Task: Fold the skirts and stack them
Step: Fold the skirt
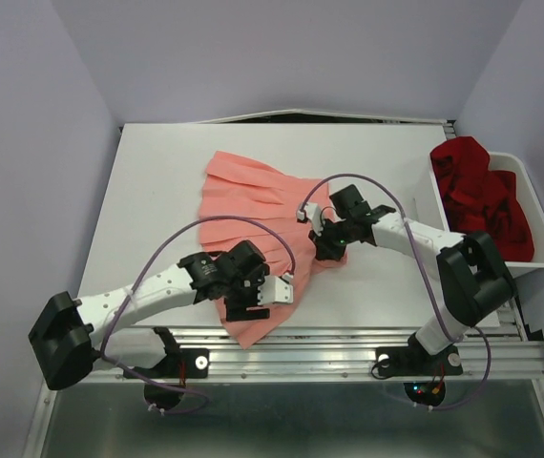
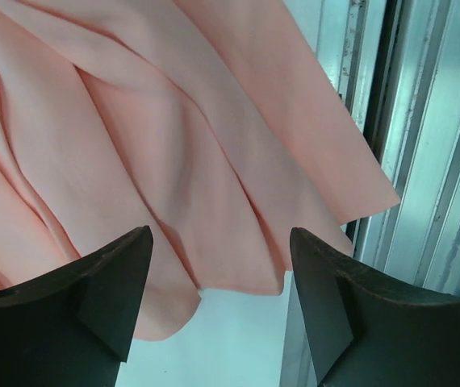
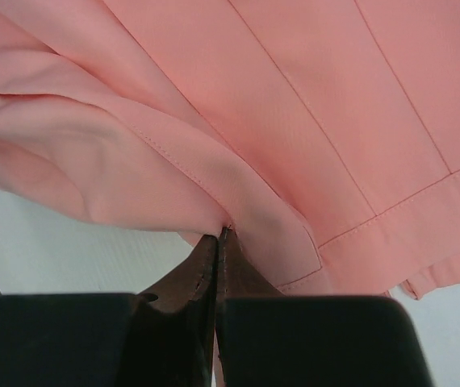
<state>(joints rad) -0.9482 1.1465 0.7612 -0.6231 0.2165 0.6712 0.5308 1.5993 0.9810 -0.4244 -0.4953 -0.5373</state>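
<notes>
Nearest, along the table's front edge, a metal rail [image 1: 348,348] carries both arm bases, with purple cables [image 1: 157,258] looping up from them.

Left gripper [image 2: 220,242]: just past the rail, over the near hem of the pink skirt [image 1: 253,196]. Jaws spread wide, nothing between them. The wrist view shows pleated cloth under and beyond the two dark fingers [image 2: 109,282], and bare white table in the gap below the hem. Whether the fingers touch the cloth, cannot tell.

Pink skirt: lies fanned out on the white table [image 1: 157,191], pleats running mostly across, left to right, and fanning toward the near left at the near end. Its near corner hangs a little over the table's front edge, onto the rail.

Right gripper [image 1: 327,243]: further in, at the skirt's right edge, roughly mid-table. Jaws pressed together, pinching a fold of the pink cloth at a stitched edge. In the wrist view the fabric gathers into the fingertips and rises off the table, with a stitched seam and flat panel beyond.

Far right: a white bin [image 1: 542,224] sits at the table's right side, well apart from the pink skirt. The red skirt [image 1: 477,196] lies crumpled inside it, bunched up against the far end and spilling over the left rim.
</notes>
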